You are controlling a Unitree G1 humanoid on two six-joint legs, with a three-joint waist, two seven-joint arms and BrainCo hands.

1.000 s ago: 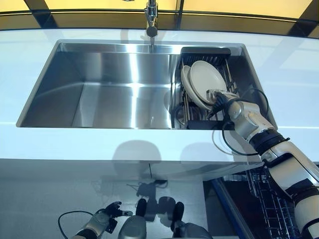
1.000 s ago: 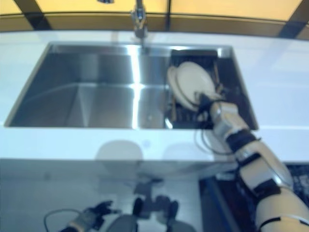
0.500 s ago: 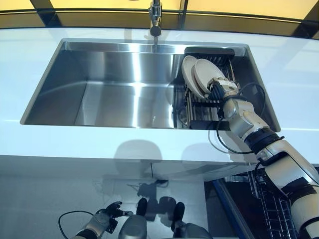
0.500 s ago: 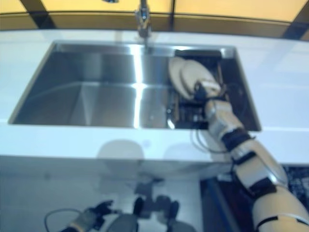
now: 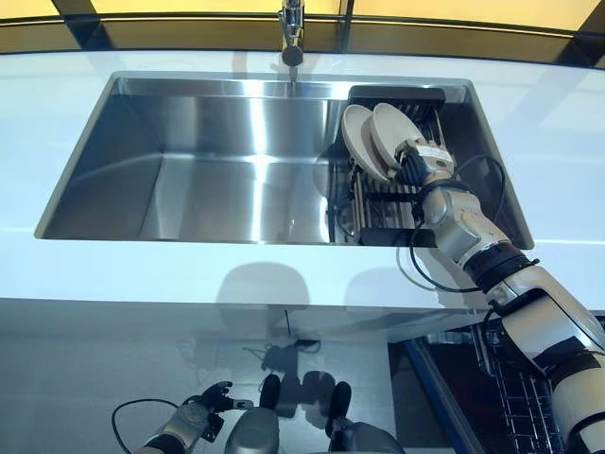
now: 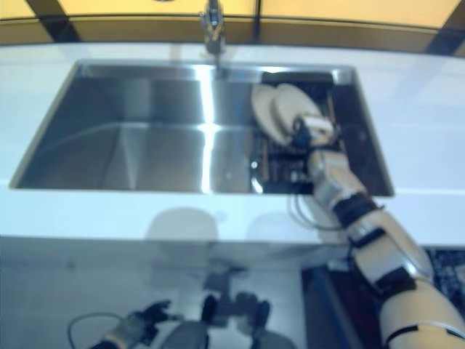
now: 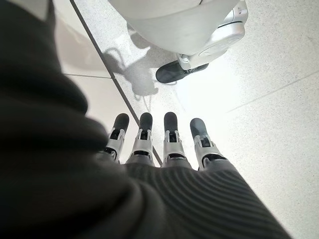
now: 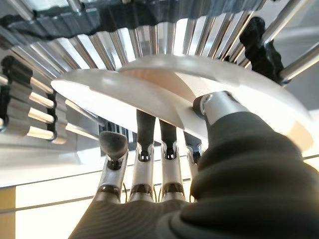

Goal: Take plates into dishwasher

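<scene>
Pinching the nearer plate [image 5: 395, 138] in the sink rack [image 5: 383, 203], the right robot hand [image 5: 416, 163] risked dragging its neighbour [image 5: 355, 142] out, since they overlapped.

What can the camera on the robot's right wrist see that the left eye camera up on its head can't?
Only the right wrist view shows the right hand from close: fingers under the plate's rim, thumb on top.

Only the left eye view shows the whole sink, the faucet, the white counter and the left hand hanging low.

Both show two white plates standing in the rack.
</scene>
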